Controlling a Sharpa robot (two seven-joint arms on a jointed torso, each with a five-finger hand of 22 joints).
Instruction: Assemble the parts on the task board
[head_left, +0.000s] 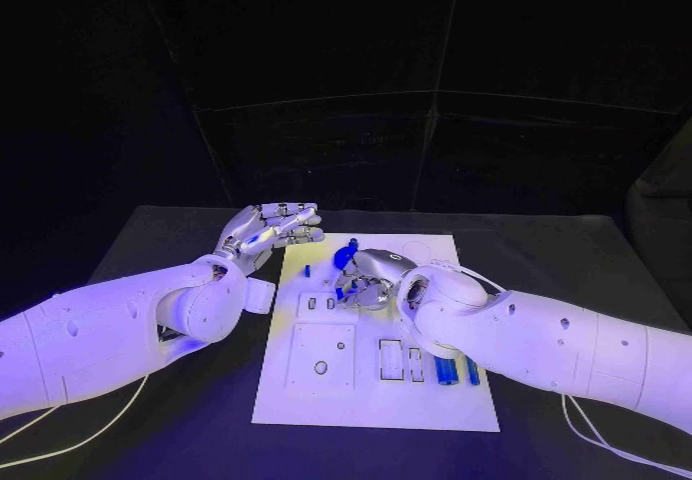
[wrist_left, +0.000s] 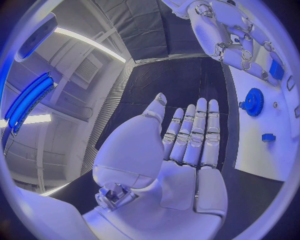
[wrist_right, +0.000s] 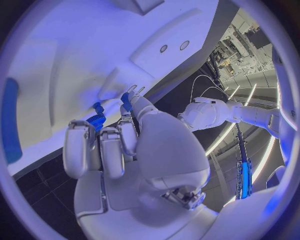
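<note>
Matt board and table, glossy hands and arms

The task board (head_left: 433, 400) looks like smooth, matt white plastic; the blue gear (wrist_left: 254, 102) and other blue parts (head_left: 447, 371) look like plain moulded plastic. The table (head_left: 159, 240) is dull, dark and even. Both arms have glossy white shells; the left hand (wrist_left: 187, 145) and right hand (wrist_right: 125, 145) look satin metallic.

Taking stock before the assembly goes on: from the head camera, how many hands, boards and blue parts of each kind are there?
Hands: 2, the left hand and the right hand
White board: 1
Blue gear: 1
Small blue blocks: 2
Blue rods: 2
Total: 8. The right hand may hide more parts.
</note>
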